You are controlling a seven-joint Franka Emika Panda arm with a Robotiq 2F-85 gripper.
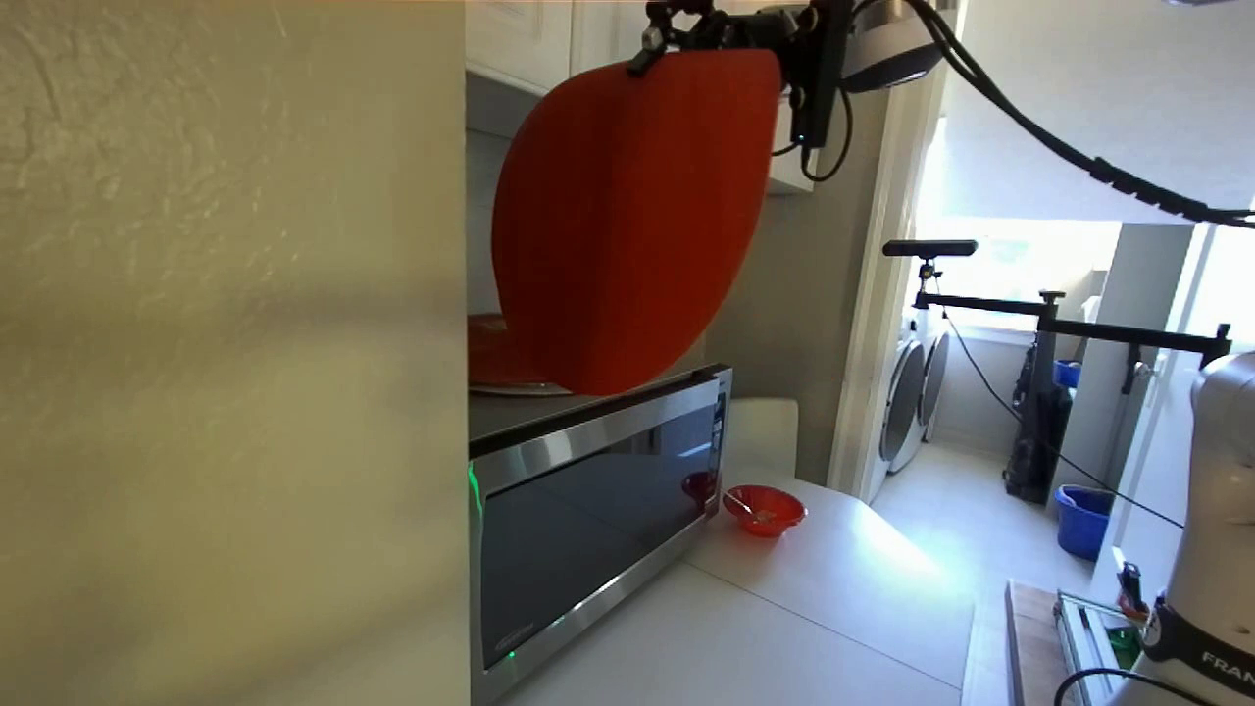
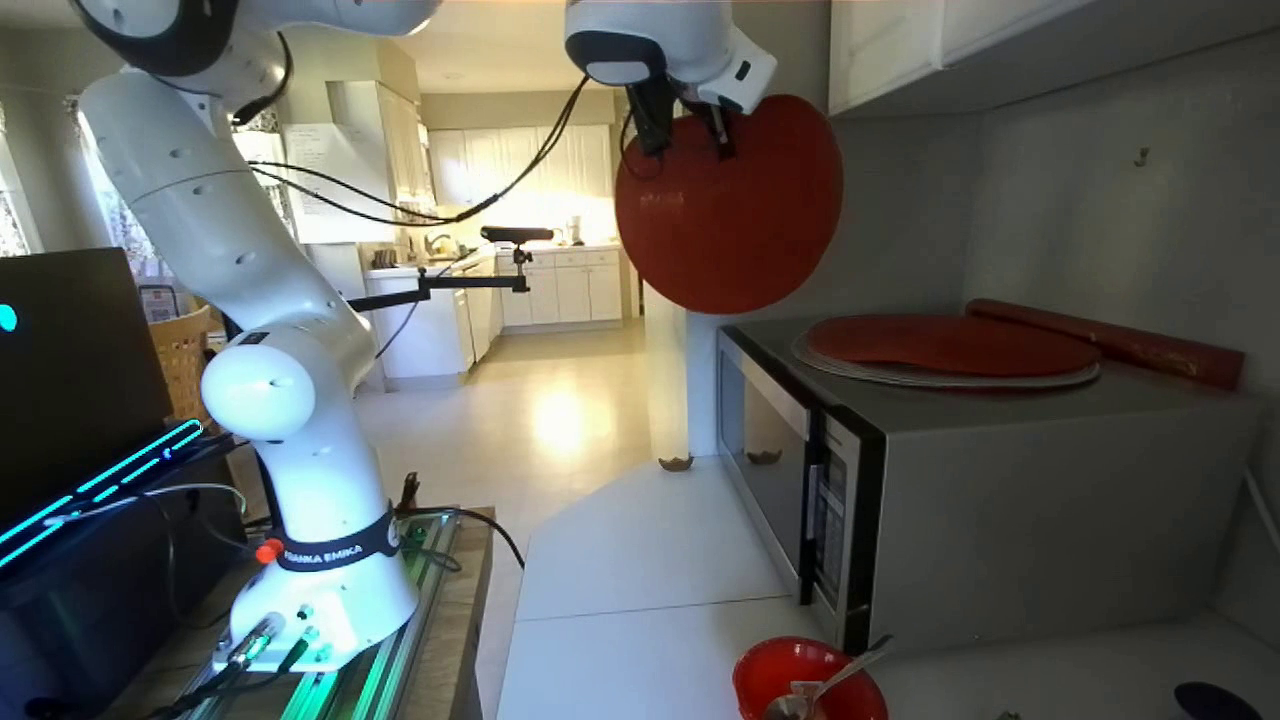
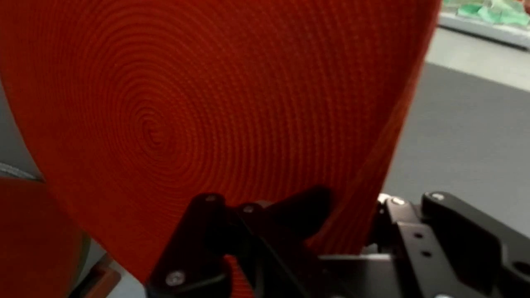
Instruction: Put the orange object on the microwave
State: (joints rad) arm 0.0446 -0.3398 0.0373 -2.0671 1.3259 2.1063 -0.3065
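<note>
Orange object point(image 3: 215, 124) partly beyond wrist view's top edge

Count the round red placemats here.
2: the held placemat, in the gripper; the other placemat, on a pale round piece atop the microwave. More may be hidden beneath.

Spiral-ridged orange disc point(image 3: 155, 132) pinched between jaws; red disc point(image 3: 35, 240) lower left.

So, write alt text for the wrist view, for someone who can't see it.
A large red-orange disc with concentric rings fills most of the view, gripped near its edge by dark fingers at the bottom. Another red disc shows partly at lower left, a grey area at right, and something pale green, too blurred to name, in the top right corner.
</note>
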